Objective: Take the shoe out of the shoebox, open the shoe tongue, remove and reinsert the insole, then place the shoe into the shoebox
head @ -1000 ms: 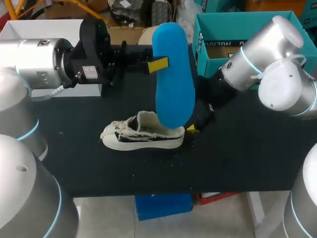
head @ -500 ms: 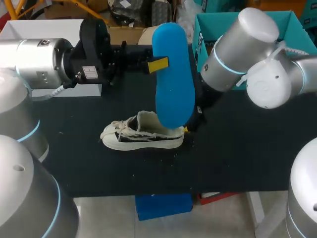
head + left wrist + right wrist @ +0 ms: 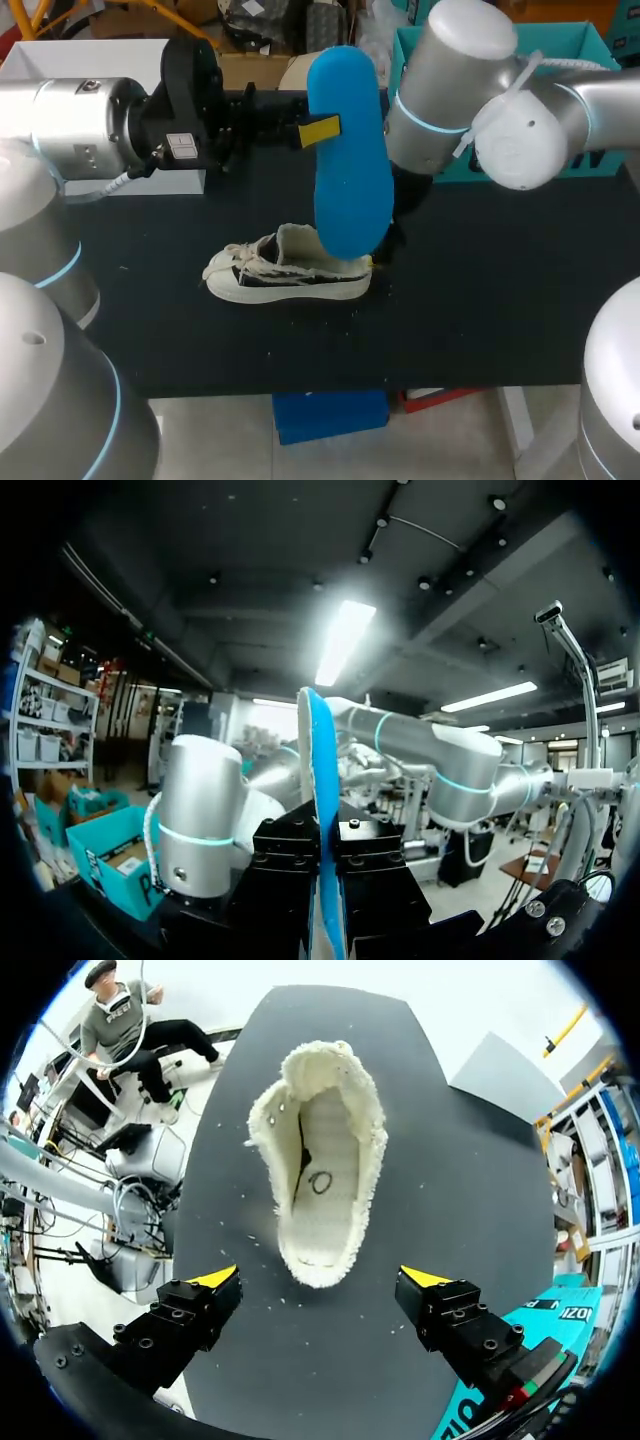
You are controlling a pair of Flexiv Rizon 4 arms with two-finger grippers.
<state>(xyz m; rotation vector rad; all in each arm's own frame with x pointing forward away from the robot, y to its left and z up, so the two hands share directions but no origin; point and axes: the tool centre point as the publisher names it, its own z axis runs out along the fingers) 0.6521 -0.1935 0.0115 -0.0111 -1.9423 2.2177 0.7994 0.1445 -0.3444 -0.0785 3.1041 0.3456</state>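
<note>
Head view puts the blue insole (image 3: 350, 150) upright above the black counter (image 3: 500, 300). The left hand (image 3: 318, 131) is clamped on its 9 o'clock edge, and its lower end is held well above the shoe (image 3: 288, 272). The shoe rests mid-counter, toe toward 9 o'clock, with the teal shoebox (image 3: 590, 45) at 2 o'clock from it. In the right wrist view the right hand (image 3: 320, 1278) is spread wide, the heel just ahead between its fingers and neither finger touching.

The insole looks like light, bendy foam and would likely buckle if pushed end-on. The fleecy collar is soft, so the firmer heel is the better hold. Bare counter lies at 3 o'clock of the shoe, the near edge is close at 6, and the right arm crowds 1 o'clock.
</note>
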